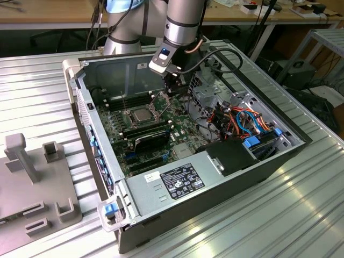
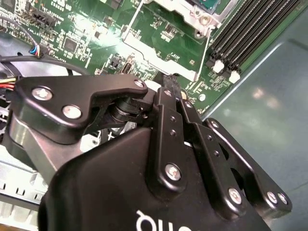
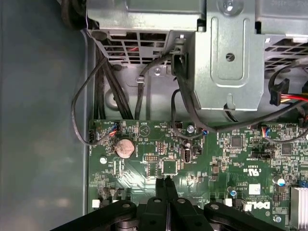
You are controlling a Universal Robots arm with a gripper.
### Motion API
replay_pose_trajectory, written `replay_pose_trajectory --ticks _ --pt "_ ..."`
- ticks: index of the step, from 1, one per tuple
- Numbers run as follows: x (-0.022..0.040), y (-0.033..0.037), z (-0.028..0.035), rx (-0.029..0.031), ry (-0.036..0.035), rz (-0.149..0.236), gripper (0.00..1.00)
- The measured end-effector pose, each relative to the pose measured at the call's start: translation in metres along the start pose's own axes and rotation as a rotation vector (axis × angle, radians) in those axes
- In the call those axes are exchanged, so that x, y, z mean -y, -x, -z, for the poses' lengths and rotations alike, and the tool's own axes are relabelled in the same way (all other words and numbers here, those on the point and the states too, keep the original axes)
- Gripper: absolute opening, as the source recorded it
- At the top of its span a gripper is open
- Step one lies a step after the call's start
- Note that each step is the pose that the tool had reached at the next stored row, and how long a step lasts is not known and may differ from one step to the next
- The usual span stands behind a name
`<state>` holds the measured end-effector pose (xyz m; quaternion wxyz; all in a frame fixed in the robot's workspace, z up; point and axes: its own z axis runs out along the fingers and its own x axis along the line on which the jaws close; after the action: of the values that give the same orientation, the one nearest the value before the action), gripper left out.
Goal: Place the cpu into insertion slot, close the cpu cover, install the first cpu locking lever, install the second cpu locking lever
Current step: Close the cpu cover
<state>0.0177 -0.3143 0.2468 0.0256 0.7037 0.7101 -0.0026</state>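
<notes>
In the exterior view the cpu (image 1: 141, 114) lies flat, silvery top up, in the insertion slot (image 1: 130, 119) on the green board inside the open computer case. The cpu cover (image 1: 159, 100) stands tilted up at the slot's edge on the arm's side; its silvery edge (image 2: 154, 55) lies just beyond my fingertips. A thin wire lever (image 1: 124, 104) stands upright on the slot's other side. My gripper (image 1: 171, 90) hangs over the board beside the raised cover. Its fingers are shut together (image 3: 166, 181) with nothing visible between them (image 2: 169, 82).
Black memory slots (image 1: 145, 130) lie beside the slot. A metal drive cage (image 1: 207, 88) and bundled cables (image 1: 242, 121) crowd the exterior view's right. The power supply (image 1: 177, 180) fills the case's near end. A grey fixture (image 1: 32, 183) sits outside the case. A coin battery (image 3: 124, 147) is on the board.
</notes>
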Motion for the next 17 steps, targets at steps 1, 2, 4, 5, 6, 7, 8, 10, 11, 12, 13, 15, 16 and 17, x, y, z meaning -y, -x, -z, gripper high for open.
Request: replay_pose_trajectory --ticks 1,2,4,5,6,7,8,10,11,12,13,15,16,17 --pt "0.001 0.0 0.0 0.0 -0.0001 0.0 0.11" --pt "0.0022 0.0 -0.0001 0.0001 0.0 0.0 0.11" --pt "0.0043 -0.0001 -0.0002 0.0001 -0.0001 0.0 0.11" --pt "0.0054 -0.0001 -0.0003 0.0002 -0.0002 0.0 0.11" --pt "0.0067 -0.0001 -0.0005 0.0002 -0.0007 0.0 0.11" --pt "0.0073 -0.0001 -0.0005 0.0 -0.0013 0.0 0.11" --pt "0.0078 -0.0001 -0.0006 0.0001 -0.0017 0.0 0.11" --pt "0.0096 -0.0001 -0.0007 0.0 -0.0027 0.0 0.11" --pt "0.0112 -0.0002 -0.001 -0.0002 -0.0031 0.0 0.11" --pt "0.0124 -0.0003 -0.0012 -0.0001 -0.0036 0.0 0.11" --pt "0.0137 -0.0003 -0.0014 -0.0001 -0.0041 0.0 0.11" --pt "0.0159 -0.0004 -0.0019 -0.0001 -0.005 0.0 0.11" --pt "0.0175 -0.0005 -0.0023 -0.0001 -0.0056 0.0 0.11" --pt "0.0194 -0.0006 -0.0027 0.0 -0.0066 0.0 0.11"
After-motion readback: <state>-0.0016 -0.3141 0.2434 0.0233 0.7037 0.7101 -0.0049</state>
